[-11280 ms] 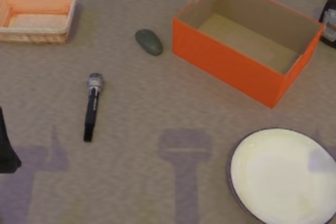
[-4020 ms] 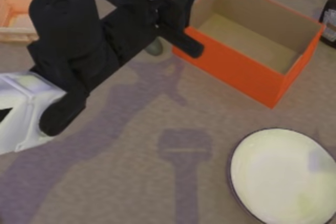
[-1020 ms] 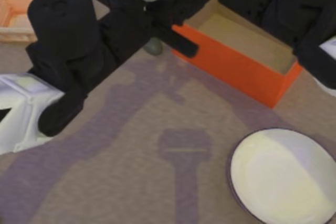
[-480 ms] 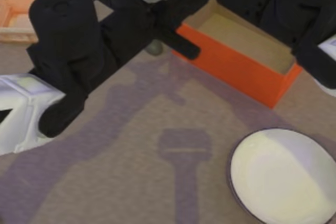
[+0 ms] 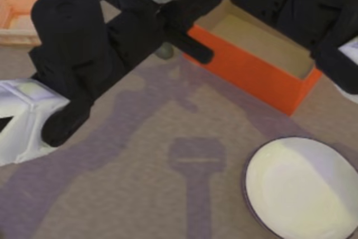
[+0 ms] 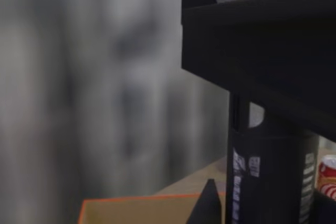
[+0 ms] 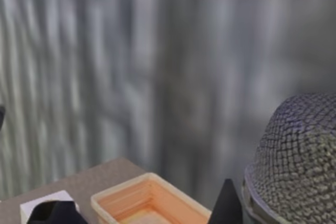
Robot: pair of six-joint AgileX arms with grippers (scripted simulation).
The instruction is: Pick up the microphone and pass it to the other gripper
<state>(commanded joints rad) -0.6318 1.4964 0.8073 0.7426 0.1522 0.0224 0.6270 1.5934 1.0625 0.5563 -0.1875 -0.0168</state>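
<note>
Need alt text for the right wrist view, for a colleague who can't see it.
The microphone shows its grey mesh head very close to the camera, against a blurred grey backdrop. Farther off, an orange basket sits on the table.

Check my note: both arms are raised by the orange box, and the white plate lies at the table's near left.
One error: the top view shows the white plate at the near right of the table. The left arm and right arm are indeed raised by the orange box.
</note>
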